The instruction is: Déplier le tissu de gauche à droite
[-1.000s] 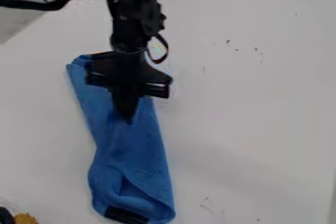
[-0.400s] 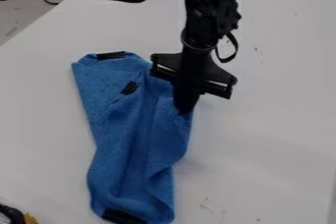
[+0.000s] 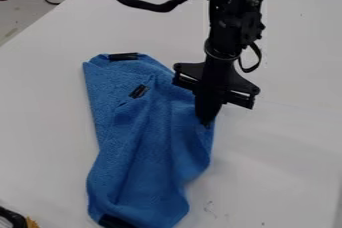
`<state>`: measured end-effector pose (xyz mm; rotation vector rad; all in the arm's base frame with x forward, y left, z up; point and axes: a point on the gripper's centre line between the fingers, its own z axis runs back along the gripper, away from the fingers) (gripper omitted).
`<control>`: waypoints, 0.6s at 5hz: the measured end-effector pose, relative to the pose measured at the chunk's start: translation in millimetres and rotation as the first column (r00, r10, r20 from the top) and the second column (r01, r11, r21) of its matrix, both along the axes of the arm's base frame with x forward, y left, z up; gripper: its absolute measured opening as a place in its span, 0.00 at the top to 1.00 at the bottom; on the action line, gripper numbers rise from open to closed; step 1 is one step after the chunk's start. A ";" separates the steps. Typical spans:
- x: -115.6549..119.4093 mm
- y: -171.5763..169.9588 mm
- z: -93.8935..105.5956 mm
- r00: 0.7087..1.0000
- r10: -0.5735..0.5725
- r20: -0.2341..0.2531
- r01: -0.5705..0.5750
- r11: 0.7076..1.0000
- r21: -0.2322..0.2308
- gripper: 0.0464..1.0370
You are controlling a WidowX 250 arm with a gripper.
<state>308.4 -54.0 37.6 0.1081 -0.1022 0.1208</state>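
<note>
A white tabletop (image 3: pixel 287 147) is shown, crossed by a rumpled blue cloth (image 3: pixel 143 144) that is spread leftward and downward from the jaws of the gripper (image 3: pixel 206 123). Small dark marks (image 3: pixel 210 208) are seen below the jaws; far to their lower left, a black-and-yellow object (image 3: pixel 15 218) is partly cut off.

You see your gripper (image 3: pixel 206 123) hanging right of the view's middle, its fingers closed together on the right-hand edge of the blue cloth (image 3: pixel 150 147); the cloth lies lengthwise on the white table (image 3: pixel 287 162), rumpled, with folds running down towards its lower end; you have one black patch (image 3: pixel 123 56) at its top edge, another (image 3: pixel 139 91) just below and a third (image 3: pixel 115 222) at the bottom; a black and yellow object (image 3: pixel 13 218) sits at the lower left corner, partly cut off.
</note>
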 end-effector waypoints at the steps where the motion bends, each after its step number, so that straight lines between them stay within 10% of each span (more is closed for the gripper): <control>1: 10.8 -17.4 -5.2 0.999 -0.044 -0.013 0.044 0.999 -0.002 0.99; 3: 31.7 -41.0 -12.1 0.997 -0.076 -0.010 0.076 0.997 -0.028 0.99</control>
